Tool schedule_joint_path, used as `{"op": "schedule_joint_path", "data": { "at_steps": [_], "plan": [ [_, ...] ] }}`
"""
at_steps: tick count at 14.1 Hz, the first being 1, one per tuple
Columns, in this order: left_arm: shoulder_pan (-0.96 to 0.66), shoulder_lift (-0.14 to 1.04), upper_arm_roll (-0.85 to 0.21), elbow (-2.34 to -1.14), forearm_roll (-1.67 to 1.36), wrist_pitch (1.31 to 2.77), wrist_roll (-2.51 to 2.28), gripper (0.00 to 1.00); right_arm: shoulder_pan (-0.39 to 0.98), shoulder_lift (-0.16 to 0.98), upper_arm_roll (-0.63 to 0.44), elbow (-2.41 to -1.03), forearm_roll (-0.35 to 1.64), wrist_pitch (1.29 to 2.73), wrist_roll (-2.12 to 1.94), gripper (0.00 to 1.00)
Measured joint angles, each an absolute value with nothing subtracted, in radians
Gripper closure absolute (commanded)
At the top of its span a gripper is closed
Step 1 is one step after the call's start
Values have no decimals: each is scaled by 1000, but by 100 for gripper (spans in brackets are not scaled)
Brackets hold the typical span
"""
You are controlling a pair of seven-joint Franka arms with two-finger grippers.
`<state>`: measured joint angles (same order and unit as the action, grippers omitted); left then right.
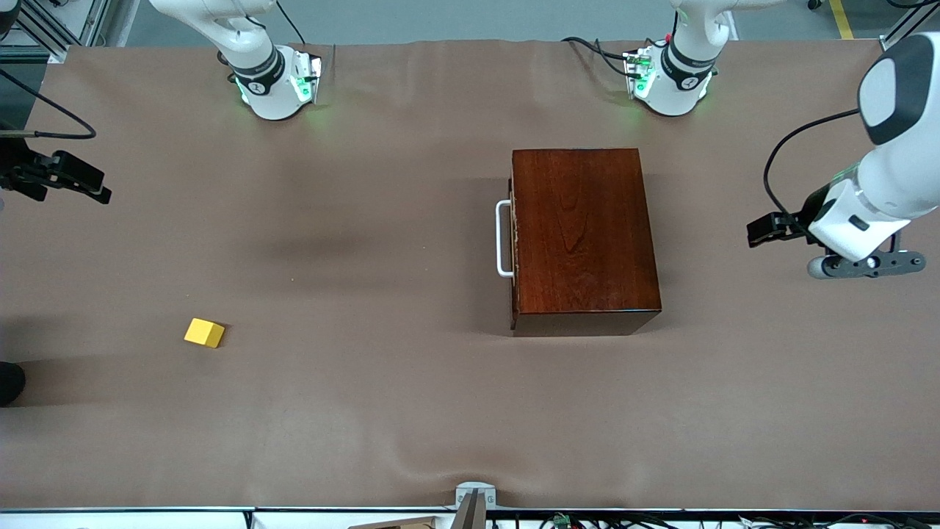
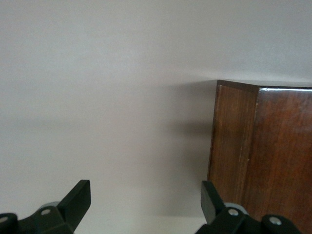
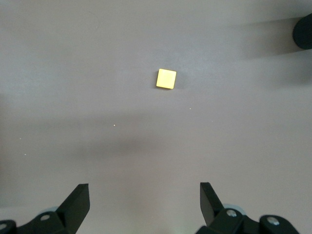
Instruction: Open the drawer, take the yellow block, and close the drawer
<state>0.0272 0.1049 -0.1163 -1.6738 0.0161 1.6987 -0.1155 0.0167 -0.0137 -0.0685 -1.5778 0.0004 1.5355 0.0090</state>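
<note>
Meanwhile, one glossy reddish-brown wooden drawer (image 1: 584, 239) sits shut, white U-shaped handle (image 1: 503, 239) facing the right arm's end; one yellow block (image 1: 204, 333) lies on the brown worktop (image 1: 367, 411). Left hand (image 2: 146, 204) and right hand (image 3: 145, 204) gape empty.

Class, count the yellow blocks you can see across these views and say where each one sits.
1. The yellow block lies on the bare table toward the right arm's end, nearer the front camera than the closed drawer. More may be hidden inside it.

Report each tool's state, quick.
Left tool: open, empty, beside the box.
Right tool: open, empty, over the table with the yellow block below.
</note>
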Motion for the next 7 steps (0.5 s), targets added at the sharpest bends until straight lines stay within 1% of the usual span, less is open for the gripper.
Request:
{"op": "schedule_joint_path", "data": {
  "at_steps": [5, 7],
  "plan": [
    [27, 102, -119, -1537, 16, 1557, -109, 0, 17, -14, -69, -1578, 0, 1535, 9, 0],
    [26, 101, -121, -1491, 16, 1529, -109, 0, 17, -14, -70, -1578, 0, 1535, 9, 0]
  ]
}}
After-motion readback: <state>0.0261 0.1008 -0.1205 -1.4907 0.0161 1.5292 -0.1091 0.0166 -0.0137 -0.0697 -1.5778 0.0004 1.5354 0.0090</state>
